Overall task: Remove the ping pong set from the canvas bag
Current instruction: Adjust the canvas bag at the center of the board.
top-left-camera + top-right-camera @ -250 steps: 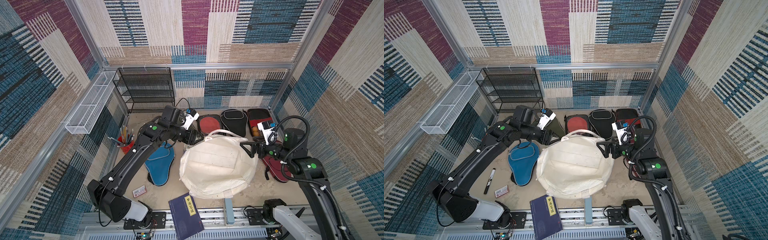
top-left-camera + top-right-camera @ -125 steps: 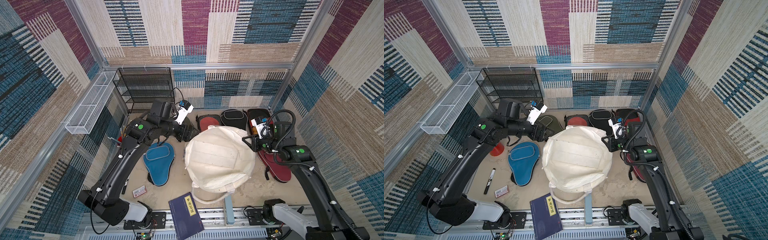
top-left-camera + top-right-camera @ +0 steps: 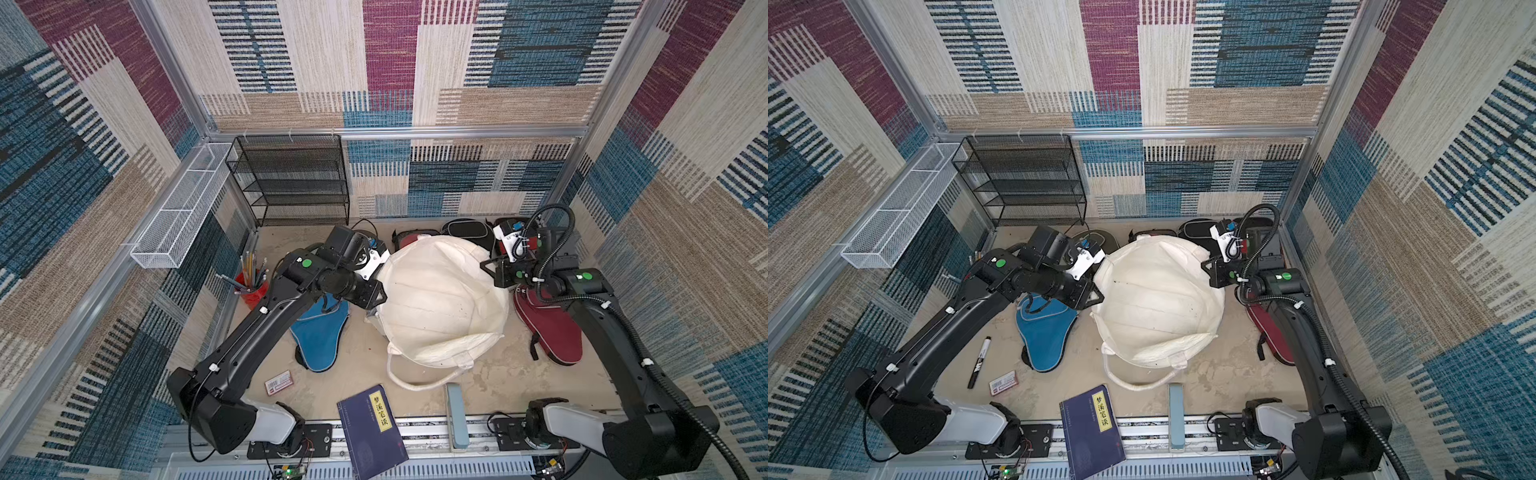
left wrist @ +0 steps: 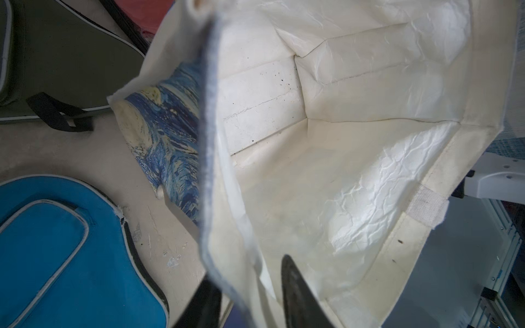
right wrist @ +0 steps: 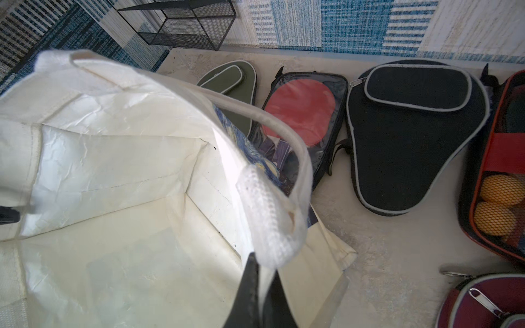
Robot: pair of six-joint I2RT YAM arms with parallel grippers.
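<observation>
In both top views the bag [image 3: 440, 303] sits in the middle of the frame, round and white, held between the two arms; one handle [image 3: 415, 380] droops onto the table [image 3: 498, 374] below it; the left gripper [image 3: 374, 298] is closing on the bag's left edge and the right gripper [image 3: 487, 268] bites its upper right edge; the blue case [image 3: 320, 336] lies at the lower left of the bag, partly under the left arm; the dark red case [image 3: 552, 336] lies at the right, under the right arm; a blue book [image 3: 374, 432] lies across the rail at the bottom.

From the left wrist I look into the bag's crinkly white inside; the two dark fingers [image 4: 298, 295] at the bottom stand one inside and one outside, closing on the bag's wall between them.

From the right wrist the fingers [image 5: 248, 295] at the bottom are pressed together on the bag's rim, by a stitched handle end; outside the bag, toward the right of the frame, lie the green case [image 5: 224, 82], the clear case [image 5: 298, 110] with a red paddle, the black case [image 5: 412, 136] and the ball case [image 5: 497, 176] with orange balls.
</observation>
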